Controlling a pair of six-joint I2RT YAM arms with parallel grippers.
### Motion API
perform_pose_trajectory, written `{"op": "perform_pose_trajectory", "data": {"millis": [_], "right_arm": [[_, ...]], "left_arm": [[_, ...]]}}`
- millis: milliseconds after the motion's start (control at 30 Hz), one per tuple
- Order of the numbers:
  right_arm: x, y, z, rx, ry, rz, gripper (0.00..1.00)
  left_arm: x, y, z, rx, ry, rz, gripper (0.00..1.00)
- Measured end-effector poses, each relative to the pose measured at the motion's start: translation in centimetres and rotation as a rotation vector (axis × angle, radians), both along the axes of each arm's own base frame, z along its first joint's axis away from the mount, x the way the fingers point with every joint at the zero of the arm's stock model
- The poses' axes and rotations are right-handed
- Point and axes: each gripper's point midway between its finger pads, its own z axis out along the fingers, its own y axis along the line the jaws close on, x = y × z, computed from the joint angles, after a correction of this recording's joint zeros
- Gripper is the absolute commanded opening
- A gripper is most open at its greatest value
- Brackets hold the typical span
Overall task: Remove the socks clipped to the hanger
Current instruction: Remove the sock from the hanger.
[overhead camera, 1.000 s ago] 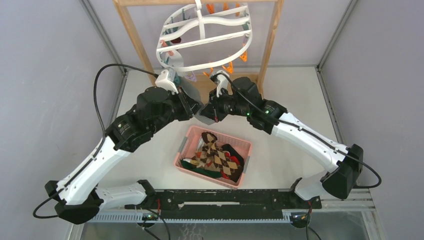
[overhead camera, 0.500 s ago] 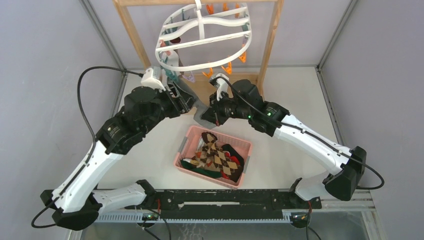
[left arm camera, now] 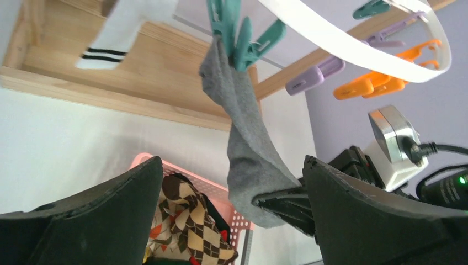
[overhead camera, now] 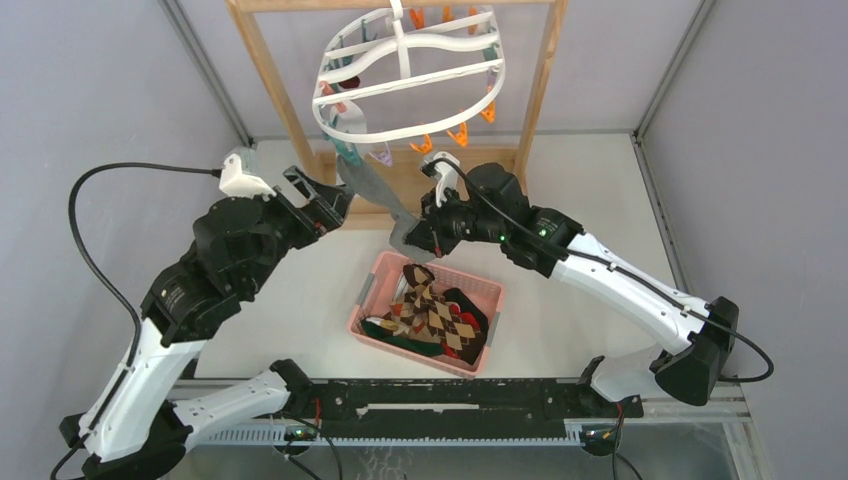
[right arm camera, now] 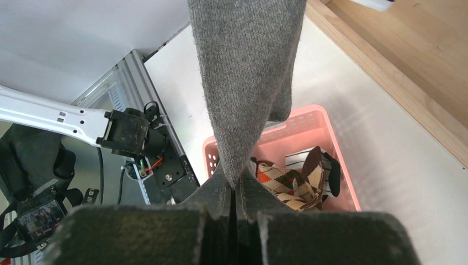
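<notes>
My right jaws clenched the grey knitted sock (left arm camera: 248, 154), pinched above by a teal plastic clip (left arm camera: 227, 25); left jaws stood released. Pulling could have swung the white oval plastic hanger (overhead camera: 405, 82).

The white table (overhead camera: 300, 290) bears a pink basket (overhead camera: 362, 322) and, apparently, the wooden frame's (overhead camera: 270, 75) base.

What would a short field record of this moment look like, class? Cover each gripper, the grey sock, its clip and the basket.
left gripper: open, empty, apart from the sock
right gripper: shut on the grey sock's lower end
grey sock: top pinched in a teal clip on the white hanger
pink basket: on the table, holds argyle socks
white black-striped sock: hanging, clip out of view
</notes>
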Motion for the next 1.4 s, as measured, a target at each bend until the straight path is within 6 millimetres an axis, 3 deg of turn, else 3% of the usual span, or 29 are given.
{"op": "perform_pose_trajectory", "data": {"millis": [167, 333, 467, 800, 1000, 1300, 1400], "right_arm": [[-0.6, 0.4, 0.0, 0.000, 0.000, 0.017, 0.00], [-1.0, 0.6, 0.0, -0.002, 0.002, 0.029, 0.00], [-1.1, 0.6, -0.1, -0.003, 0.004, 0.030, 0.00], [-2.2, 1.1, -0.3, -0.018, 0.000, 0.047, 0.00], [-3.6, 1.8, -0.6, -0.042, -0.013, 0.088, 0.00], [-6.5, 4.2, -0.1, -0.027, -0.010, 0.225, 0.00], [-7.1, 4.3, 0.0, -0.018, 0.000, 0.257, 0.00]], "left_arm": [[1.0, 1.5, -0.1, 0.001, 0.007, 0.080, 1.00], [3.6, 3.0, -1.8, -0.040, 0.007, 0.151, 0.99], [5.3, 2.1, -1.3, -0.032, -0.031, 0.113, 0.92], [7.5, 0.9, 0.3, 0.045, -0.092, 0.073, 0.90], [7.0, 2.6, 2.9, 0.075, -0.148, 0.127, 0.89], [4.1, 6.2, 3.0, 0.103, -0.160, 0.215, 0.78], [3.4, 7.2, 1.9, 0.108, -0.152, 0.236, 0.78]]}}
